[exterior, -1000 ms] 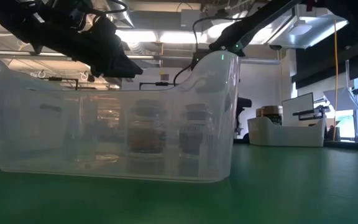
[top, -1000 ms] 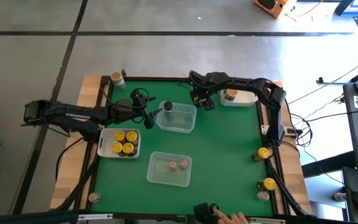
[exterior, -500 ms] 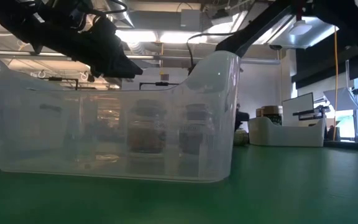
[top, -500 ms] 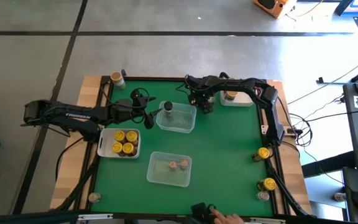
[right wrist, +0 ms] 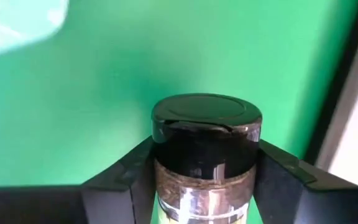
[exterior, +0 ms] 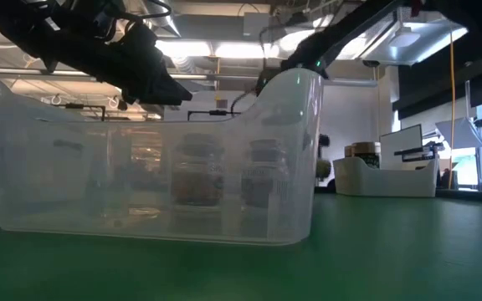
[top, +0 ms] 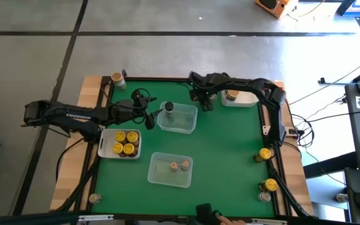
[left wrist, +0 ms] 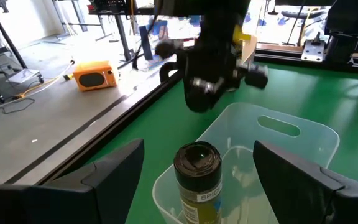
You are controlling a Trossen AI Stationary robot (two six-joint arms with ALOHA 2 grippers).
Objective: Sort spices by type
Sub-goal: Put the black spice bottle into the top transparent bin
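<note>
Left arm reaches in flat from the left side of the surface, elbow low, wrist pointing right. Left claw (top: pixel 158 116) has its two dark fingers (left wrist: pixel 114 171) spread wide, nothing between them. Right arm comes up the right edge, bends at the far corner and stretches left along the far side. Right claw (top: pixel 206 100) fingers (right wrist: pixel 120 180) press both sides of a black-lidded glass spice jar (right wrist: pixel 205 149).

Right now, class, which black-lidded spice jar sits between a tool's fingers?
The black-lidded jar in the right tool, near the table's far edge. The other black-lidded jar stands free in the clear tub.
</note>
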